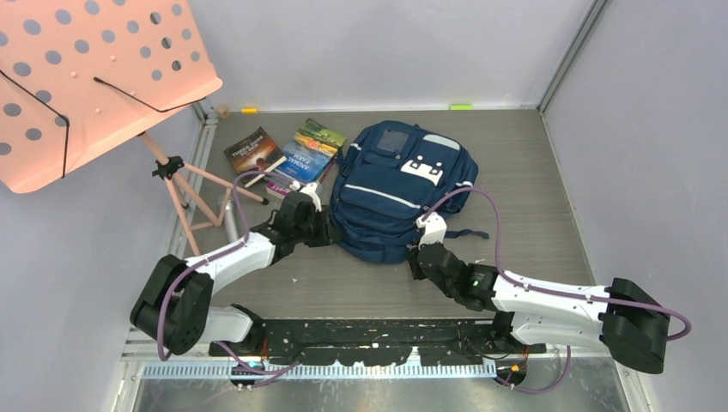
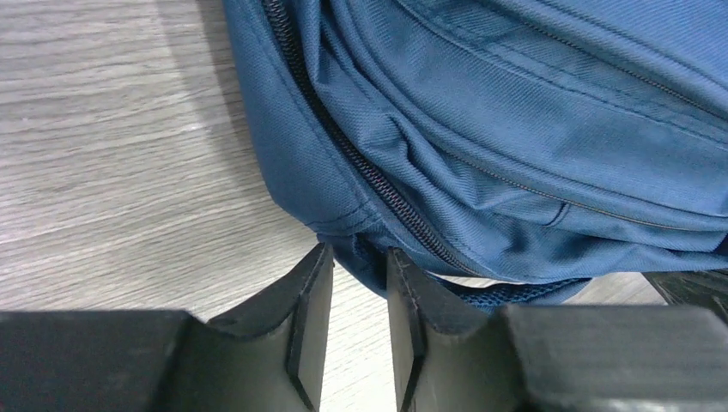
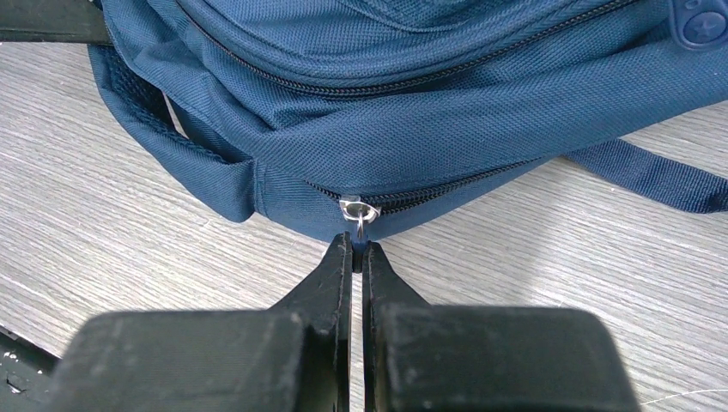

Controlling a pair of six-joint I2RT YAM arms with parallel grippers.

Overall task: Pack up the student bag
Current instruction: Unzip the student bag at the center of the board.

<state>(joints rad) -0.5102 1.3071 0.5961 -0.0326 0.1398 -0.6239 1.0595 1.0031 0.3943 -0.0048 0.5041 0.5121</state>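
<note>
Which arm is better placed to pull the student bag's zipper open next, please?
Right: its jaws are shut on the zipper pull at the student bag's near edge. The left jaws stand apart at the fabric, with no pull between them.

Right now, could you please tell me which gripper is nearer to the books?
Left. The left gripper is at the left edge of the student bag, close beside the books; the right gripper pinches a zipper pull on the bag's far side from them.

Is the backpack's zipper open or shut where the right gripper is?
Partly open, in what shows: the zipper teeth are parted rightward from the slider, a narrow gap into the backpack. The right gripper pinches the slider's pull ring.
</note>
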